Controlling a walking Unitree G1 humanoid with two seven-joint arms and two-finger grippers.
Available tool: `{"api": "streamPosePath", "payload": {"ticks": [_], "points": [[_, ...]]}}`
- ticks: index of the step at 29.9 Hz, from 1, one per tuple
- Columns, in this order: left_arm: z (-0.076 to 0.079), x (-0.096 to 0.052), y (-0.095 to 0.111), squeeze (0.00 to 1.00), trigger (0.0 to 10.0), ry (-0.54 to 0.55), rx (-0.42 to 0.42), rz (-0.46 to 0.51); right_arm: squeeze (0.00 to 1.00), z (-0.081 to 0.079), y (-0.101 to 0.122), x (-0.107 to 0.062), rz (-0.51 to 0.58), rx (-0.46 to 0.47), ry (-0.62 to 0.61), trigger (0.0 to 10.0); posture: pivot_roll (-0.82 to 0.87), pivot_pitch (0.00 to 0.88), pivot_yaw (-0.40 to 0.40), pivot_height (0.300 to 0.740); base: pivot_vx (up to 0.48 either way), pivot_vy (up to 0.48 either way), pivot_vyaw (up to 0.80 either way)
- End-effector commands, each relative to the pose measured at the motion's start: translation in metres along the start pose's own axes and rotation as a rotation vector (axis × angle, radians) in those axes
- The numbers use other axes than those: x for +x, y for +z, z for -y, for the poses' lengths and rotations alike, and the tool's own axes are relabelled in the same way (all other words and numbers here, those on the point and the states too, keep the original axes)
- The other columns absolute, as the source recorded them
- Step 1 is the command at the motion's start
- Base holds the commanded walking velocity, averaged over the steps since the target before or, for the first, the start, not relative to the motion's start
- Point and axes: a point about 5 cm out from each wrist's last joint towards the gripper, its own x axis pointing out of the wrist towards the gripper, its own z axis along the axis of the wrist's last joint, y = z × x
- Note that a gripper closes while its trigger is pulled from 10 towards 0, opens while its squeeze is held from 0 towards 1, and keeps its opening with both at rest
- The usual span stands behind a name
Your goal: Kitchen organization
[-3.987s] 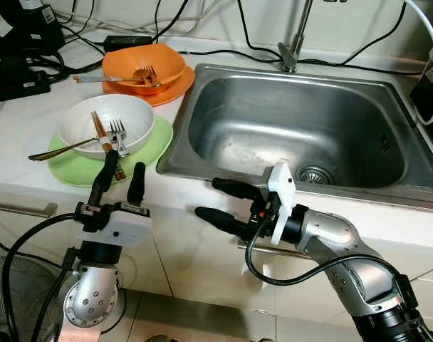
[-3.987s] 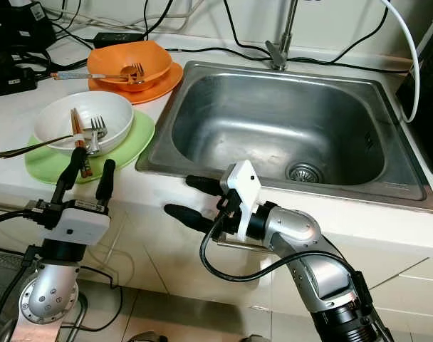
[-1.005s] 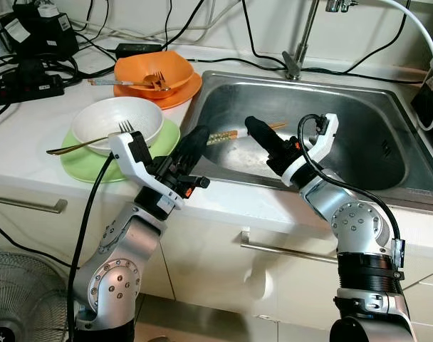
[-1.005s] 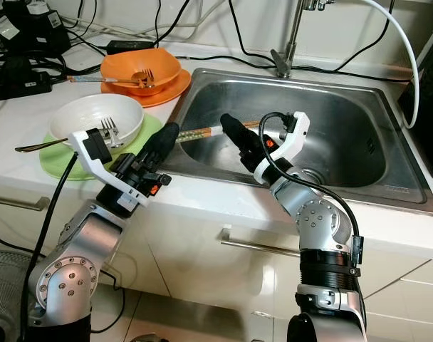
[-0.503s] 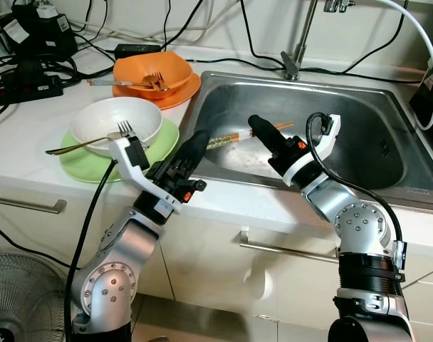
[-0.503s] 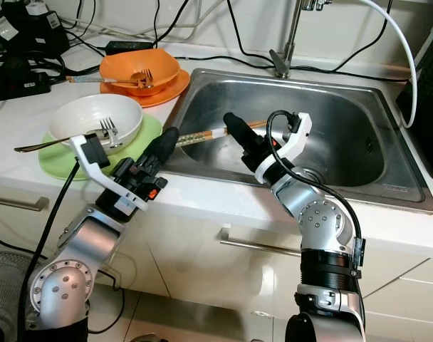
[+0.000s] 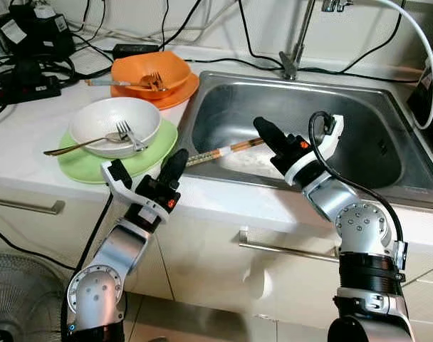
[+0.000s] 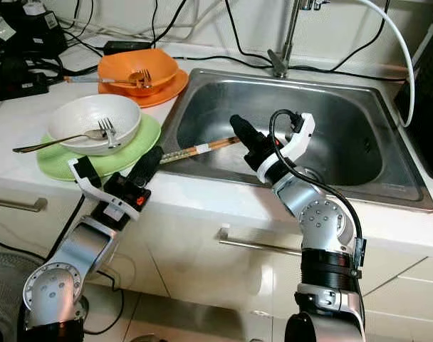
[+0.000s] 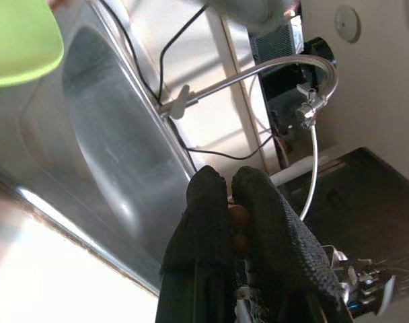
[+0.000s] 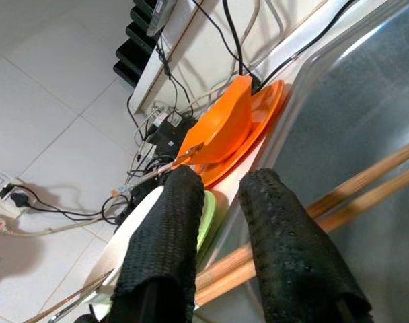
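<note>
A pair of brown chopsticks (image 7: 223, 150) with pale bands reaches from the counter's front edge out over the steel sink (image 7: 359, 142). My left gripper (image 7: 178, 160) is shut on their near end, just in front of the sink's left corner; the left wrist view has the two round ends (image 9: 238, 219) pinched between its fingers. My right gripper (image 7: 261, 128) hovers open inside the sink at the chopsticks' far tips. In the right wrist view the sticks (image 10: 366, 192) run across just beyond its spread fingers (image 10: 164, 249), and I cannot tell whether they touch.
A white bowl (image 7: 95, 117) with a fork and spoon sits on a green plate (image 7: 81, 167) left of the sink. Behind it an orange bowl (image 7: 142, 68) with cutlery rests on an orange plate. Faucet (image 7: 295, 50) at the back; cables and power strips (image 7: 31, 71) far left.
My left arm has sunk and drawn back toward the counter's front edge, pulling the chopsticks left and nearer. The right gripper stays over the sink, nearly where it was.
</note>
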Motion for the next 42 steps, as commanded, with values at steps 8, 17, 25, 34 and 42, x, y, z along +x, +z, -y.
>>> {"api": "streamPosePath", "payload": {"ticks": [8,17,25,34,42], "points": [[0.001,0.006,-0.001,0.00,0.0,-0.029,-0.135,0.097,1.00,-0.011,0.006,0.003,0.010,-0.050,0.043,10.0,-0.05,0.021,-0.002,0.740,0.000,0.000,0.00],[0.001,0.005,0.004,0.00,0.0,-0.045,-0.162,0.135,1.00,-0.012,0.003,0.002,-0.002,-0.042,0.058,10.0,-0.05,0.022,-0.009,0.740,0.000,0.000,0.00],[0.001,0.007,0.000,0.00,0.0,-0.057,-0.174,0.110,1.00,-0.017,-0.003,0.003,-0.026,-0.019,0.085,10.0,-0.05,0.021,-0.010,0.740,0.000,0.000,0.00],[0.005,0.010,-0.005,0.00,0.0,-0.093,-0.188,0.059,0.00,-0.022,-0.014,0.010,-0.049,0.007,0.121,10.0,-0.04,0.014,-0.007,0.740,0.000,0.000,0.00],[0.011,0.010,-0.006,0.00,0.0,-0.126,-0.202,0.029,0.00,-0.023,-0.019,0.014,-0.058,0.014,0.127,10.0,-0.04,0.013,-0.006,0.740,0.000,0.000,0.00]]}}
